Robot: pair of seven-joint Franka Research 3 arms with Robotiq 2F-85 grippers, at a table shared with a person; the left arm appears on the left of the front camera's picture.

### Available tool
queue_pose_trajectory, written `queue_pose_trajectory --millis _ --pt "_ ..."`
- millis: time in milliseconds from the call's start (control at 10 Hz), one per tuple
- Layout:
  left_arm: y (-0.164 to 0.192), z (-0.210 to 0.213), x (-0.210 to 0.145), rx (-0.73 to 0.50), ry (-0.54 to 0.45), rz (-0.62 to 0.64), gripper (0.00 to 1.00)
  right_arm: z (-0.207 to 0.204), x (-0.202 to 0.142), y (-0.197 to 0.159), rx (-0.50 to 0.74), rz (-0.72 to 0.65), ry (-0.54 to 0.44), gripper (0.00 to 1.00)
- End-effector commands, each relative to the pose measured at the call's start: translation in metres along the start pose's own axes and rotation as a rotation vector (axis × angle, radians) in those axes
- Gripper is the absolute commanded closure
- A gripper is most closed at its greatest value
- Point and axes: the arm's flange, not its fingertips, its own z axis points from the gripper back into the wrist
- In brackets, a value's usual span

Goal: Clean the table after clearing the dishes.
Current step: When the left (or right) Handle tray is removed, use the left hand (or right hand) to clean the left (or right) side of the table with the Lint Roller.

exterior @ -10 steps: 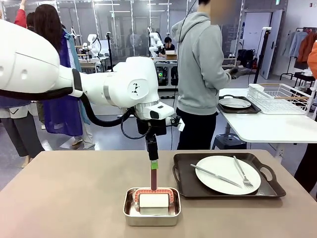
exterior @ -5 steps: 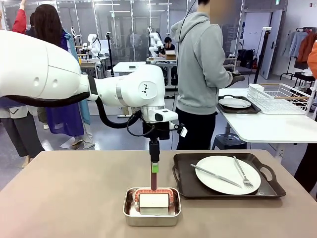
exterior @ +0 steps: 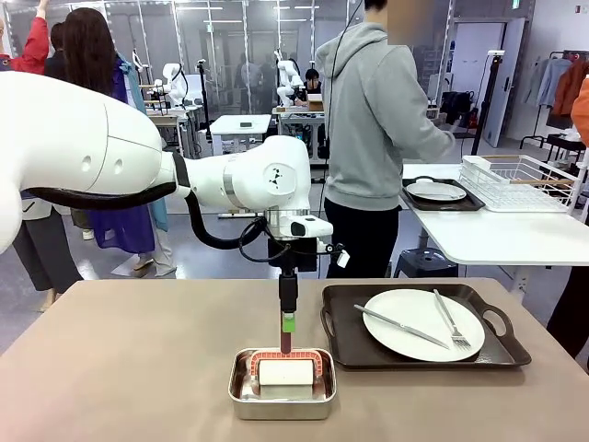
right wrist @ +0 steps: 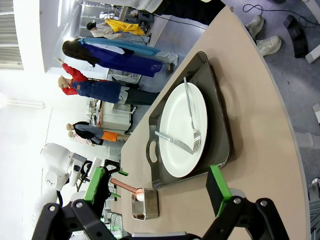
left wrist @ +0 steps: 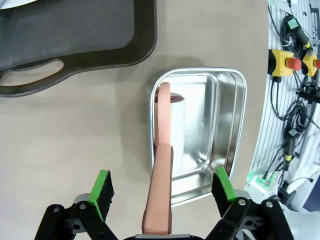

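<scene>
On the taupe table (exterior: 129, 368) a dark tray (exterior: 502, 354) holds a white plate (exterior: 419, 336) with knife (exterior: 402, 326) and fork (exterior: 450, 320). Another plate (exterior: 436, 191) on a tray sits on the white side table. My left gripper (exterior: 288, 318) points straight down over a metal tin (exterior: 282, 398), at the upright red handle (exterior: 286, 339) of the white roller (exterior: 283, 373). In the left wrist view the green pads (left wrist: 102, 187) stand open on either side of the handle (left wrist: 161, 200), not touching it. My right gripper (right wrist: 157, 186) is open with nothing in it, looking along the table at the plate (right wrist: 184, 131).
A person in a grey hoodie (exterior: 373, 120) stands at the far side, turned toward the white table (exterior: 497, 241), which also carries a white wire rack (exterior: 520, 181). The tin (left wrist: 227, 135) lies close beside the tray's handle (left wrist: 35, 82).
My left arm has come down and slightly right, bringing the gripper lower along the roller's handle. The person has leaned further toward the white table.
</scene>
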Motion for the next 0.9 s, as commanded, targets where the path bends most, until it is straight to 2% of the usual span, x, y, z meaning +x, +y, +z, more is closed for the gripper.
queue_pose_trajectory --millis 0,100,200,400,800 --pt "-0.0031 -0.0003 -0.0027 -0.010 0.022 -0.017 0.09 0.0019 -0.0014 0.0012 0.012 -0.001 -0.006 0.00" --pt "-0.0030 -0.0025 -0.0007 -0.014 0.039 -0.016 0.27 0.0019 -0.0014 0.0012 0.012 -0.001 -0.006 0.00" --pt "-0.0037 -0.0025 -0.0008 -0.012 0.041 -0.016 0.56 0.0019 -0.0014 0.0012 0.012 -0.001 -0.006 0.00" --pt "-0.0047 -0.0021 -0.0019 -0.008 0.041 -0.014 1.00 0.0019 -0.0014 0.0012 0.012 -0.001 -0.006 0.00" --pt "-0.0074 -0.0007 -0.0029 -0.001 0.036 0.015 1.00 0.0019 -0.0014 0.0012 0.012 -0.001 -0.006 0.00"
